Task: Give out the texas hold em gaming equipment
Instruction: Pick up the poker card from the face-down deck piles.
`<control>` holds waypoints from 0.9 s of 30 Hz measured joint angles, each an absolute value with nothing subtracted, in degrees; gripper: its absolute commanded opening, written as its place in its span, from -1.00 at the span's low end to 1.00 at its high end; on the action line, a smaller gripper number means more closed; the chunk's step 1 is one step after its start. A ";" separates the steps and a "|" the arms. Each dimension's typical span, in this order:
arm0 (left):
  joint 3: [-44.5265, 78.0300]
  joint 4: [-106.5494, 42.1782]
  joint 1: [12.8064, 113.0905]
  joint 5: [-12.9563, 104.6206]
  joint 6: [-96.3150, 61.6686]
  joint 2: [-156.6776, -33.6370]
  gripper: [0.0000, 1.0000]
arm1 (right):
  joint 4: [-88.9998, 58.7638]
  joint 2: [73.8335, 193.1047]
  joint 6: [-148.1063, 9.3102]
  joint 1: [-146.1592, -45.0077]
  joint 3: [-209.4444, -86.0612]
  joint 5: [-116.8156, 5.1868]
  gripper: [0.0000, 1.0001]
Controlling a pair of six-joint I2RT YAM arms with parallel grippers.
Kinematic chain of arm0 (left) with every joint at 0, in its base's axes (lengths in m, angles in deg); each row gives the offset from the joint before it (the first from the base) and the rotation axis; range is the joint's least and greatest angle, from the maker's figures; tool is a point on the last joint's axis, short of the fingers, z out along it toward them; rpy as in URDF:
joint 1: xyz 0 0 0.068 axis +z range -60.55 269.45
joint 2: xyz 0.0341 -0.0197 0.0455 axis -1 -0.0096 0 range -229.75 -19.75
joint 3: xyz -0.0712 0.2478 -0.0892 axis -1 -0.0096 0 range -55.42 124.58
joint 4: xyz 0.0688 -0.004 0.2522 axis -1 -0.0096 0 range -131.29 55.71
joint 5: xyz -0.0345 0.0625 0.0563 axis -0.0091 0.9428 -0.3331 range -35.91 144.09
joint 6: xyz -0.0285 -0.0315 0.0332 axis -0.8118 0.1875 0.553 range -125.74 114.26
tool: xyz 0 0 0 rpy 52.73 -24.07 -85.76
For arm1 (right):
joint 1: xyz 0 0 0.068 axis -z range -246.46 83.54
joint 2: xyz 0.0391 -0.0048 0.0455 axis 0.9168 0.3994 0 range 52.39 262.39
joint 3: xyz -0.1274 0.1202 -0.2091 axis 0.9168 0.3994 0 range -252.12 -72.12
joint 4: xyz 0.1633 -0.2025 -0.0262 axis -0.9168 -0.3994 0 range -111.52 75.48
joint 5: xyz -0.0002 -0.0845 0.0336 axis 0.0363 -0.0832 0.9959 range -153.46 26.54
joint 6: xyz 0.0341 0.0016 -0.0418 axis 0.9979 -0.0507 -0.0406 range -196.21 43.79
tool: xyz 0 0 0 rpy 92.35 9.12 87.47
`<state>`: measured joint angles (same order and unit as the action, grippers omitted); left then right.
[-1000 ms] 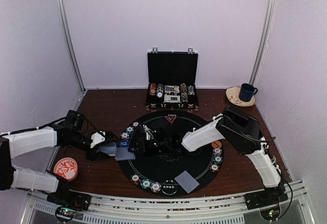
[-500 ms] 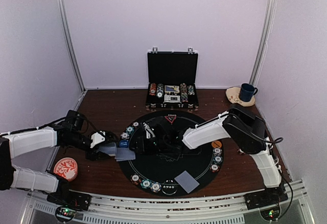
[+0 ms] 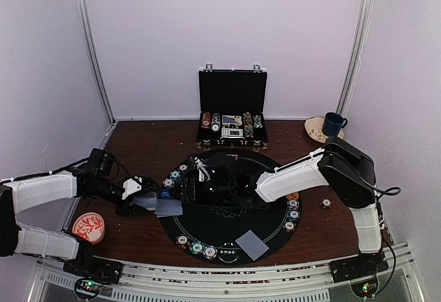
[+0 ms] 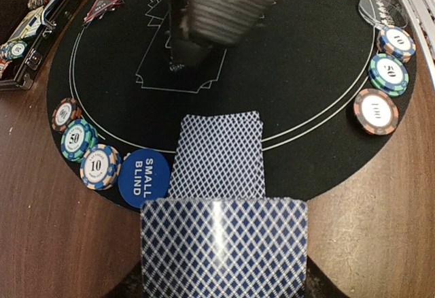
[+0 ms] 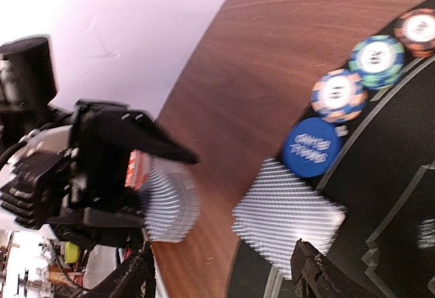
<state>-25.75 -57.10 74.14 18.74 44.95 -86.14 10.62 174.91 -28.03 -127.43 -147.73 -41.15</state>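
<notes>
Top external: the left claw is closed on a deck of cards at the left rim of the black mat on the worktop. The right claw reaches across the mat towards it. Left wrist: the deck lies just in front of a single face-down card overlapping the mat's edge, beside a blue disc and striped chips. Right wrist: the right claw's fingers stand wide apart, holding nothing.
</notes>
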 measured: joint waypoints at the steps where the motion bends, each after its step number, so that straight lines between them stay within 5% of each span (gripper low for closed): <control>1: -25.75 -57.08 74.14 18.72 44.95 -86.14 -0.80 | 11.19 175.06 -27.77 -128.08 -147.93 -40.84 0.44; 27: -25.75 -59.83 74.14 15.68 46.94 -85.35 -0.79 | 10.95 190.84 -22.98 -131.03 -167.97 -37.98 0.36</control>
<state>-25.75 -59.83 74.14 15.68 46.94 -85.35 10.95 190.84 -22.98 -131.03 -167.97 -37.98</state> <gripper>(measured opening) 0.573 0.703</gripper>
